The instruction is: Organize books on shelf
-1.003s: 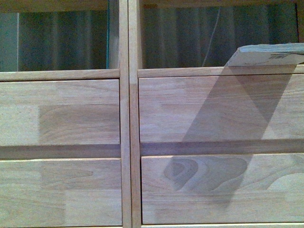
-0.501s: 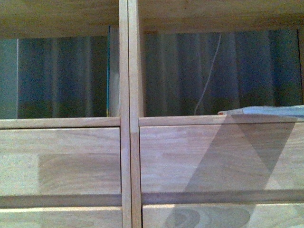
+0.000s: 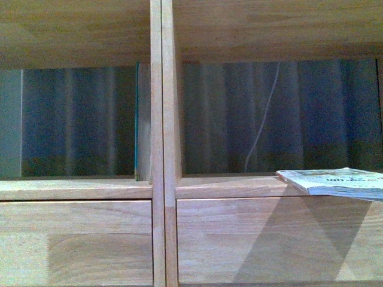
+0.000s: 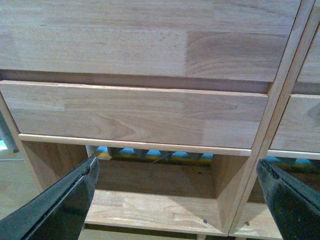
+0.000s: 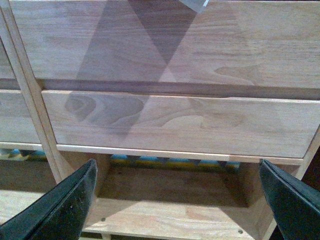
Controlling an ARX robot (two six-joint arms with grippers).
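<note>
- The tall light natural-wood bookcase (image 3: 164,119) fills the front view, with two open cubbies above its plain drawer fronts (image 4: 135,112).
- The very slim teal-edged book (image 3: 141,119) stands upright in the left cubby, pressed against the central divider. That one looks shelved.
- The thin white softcover book with a colourful printed cover (image 3: 335,181) lies flat on the floor of the right cubby. Its near corner juts out past the front edge and throws a shadow down the drawer front. How much of it rests inside is cut off by the picture's edge.
- The left claw (image 4: 176,165) is spread wide and holds nothing, and it faces the drawer fronts lower down.
- The right claw (image 5: 177,165) is likewise wide and empty, well below the white book.
- By my reading the task is mostly done. What is probably left is to push the white book fully in, or to stand it upright.
</note>
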